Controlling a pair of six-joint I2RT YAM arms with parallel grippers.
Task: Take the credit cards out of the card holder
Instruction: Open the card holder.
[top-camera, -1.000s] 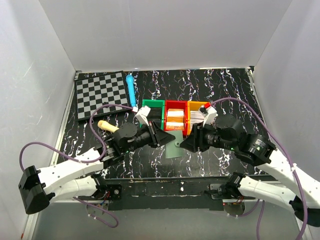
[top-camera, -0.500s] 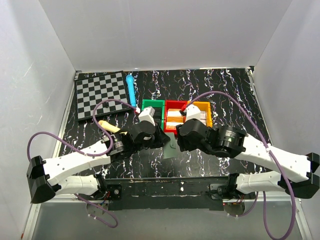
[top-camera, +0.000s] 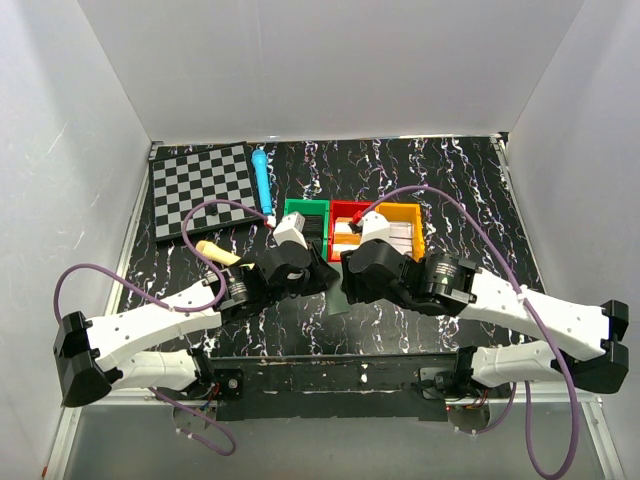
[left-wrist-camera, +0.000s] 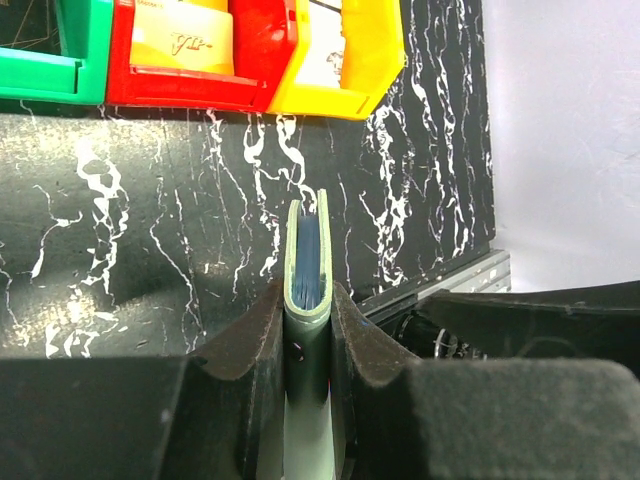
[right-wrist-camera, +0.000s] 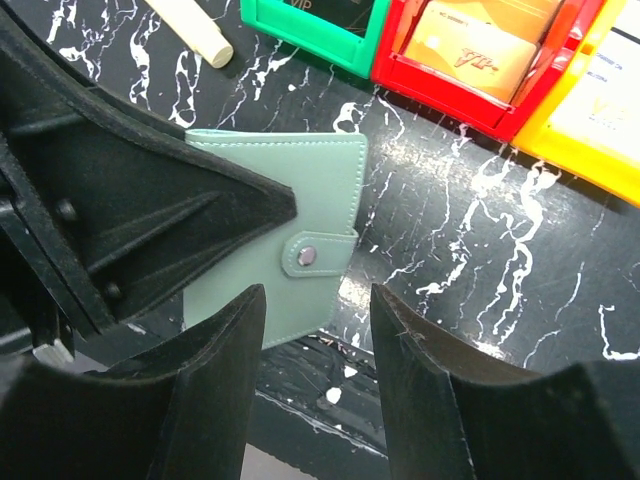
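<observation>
The card holder (left-wrist-camera: 308, 262) is a grey-green bifold, folded shut and held edge-on above the table, with my left gripper (left-wrist-camera: 307, 296) shut on its two faces. A dark blue edge shows between its walls; I cannot tell whether that is a credit card or lining. In the right wrist view the card holder (right-wrist-camera: 300, 190) shows its flat face and its snapped side tab (right-wrist-camera: 318, 253). My right gripper (right-wrist-camera: 318, 300) is open just below that tab, with nothing between its fingers. From above, both grippers (top-camera: 325, 272) (top-camera: 350, 275) meet over the holder and hide most of it.
Green (top-camera: 305, 214), red (top-camera: 350, 212) and yellow (top-camera: 400, 212) bins stand in a row just behind the grippers, with gold cards (right-wrist-camera: 470, 55) in the red one. A chessboard (top-camera: 200, 188), a blue toy microphone and a wooden stick (top-camera: 215, 252) lie to the left. The table's front edge is close below.
My right arm has turned and come down a little, its open gripper still beside the card holder. The left arm shifted a little down, still gripping the holder.
</observation>
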